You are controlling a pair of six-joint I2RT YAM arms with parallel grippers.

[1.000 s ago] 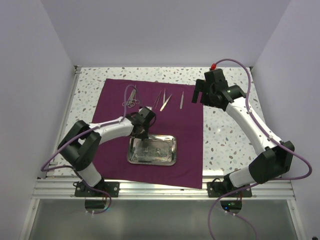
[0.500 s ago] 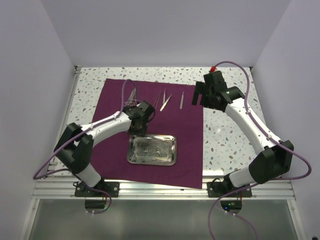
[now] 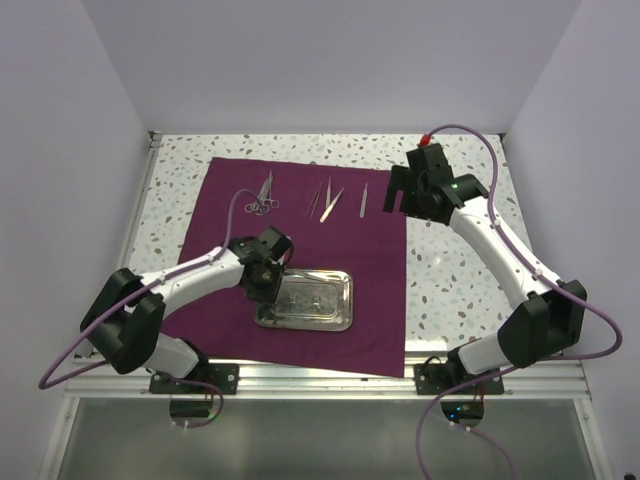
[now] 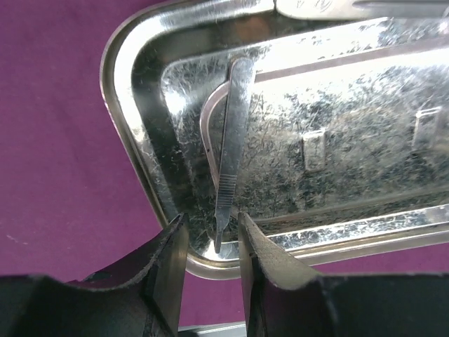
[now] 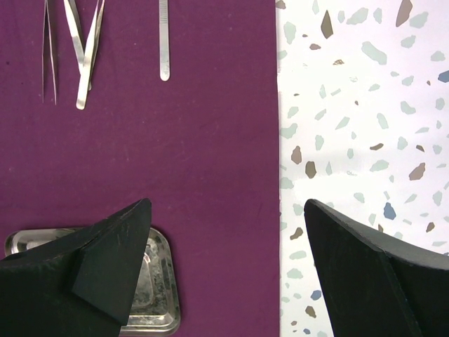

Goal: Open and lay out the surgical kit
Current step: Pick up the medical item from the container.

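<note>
Jaws of the right gripper (image 5: 226,207) stood wide apart with nothing between them, hanging above the right edge of the cloth. Those of the left gripper (image 4: 210,221) were parted only narrowly (gripping nothing, as far as could be seen) over the left end of the tray. The speckled table (image 3: 450,260) carried the purple cloth wrap (image 3: 370,260), spread flat. On its near half sat the steel tray (image 3: 345,300), with a slim flat handle (image 4: 231,140) lying inside, its end between the left fingers. Ring-handled instruments (image 3: 262,195) and tweezers (image 3: 330,200) lay in a row on the cloth's far part.
</note>
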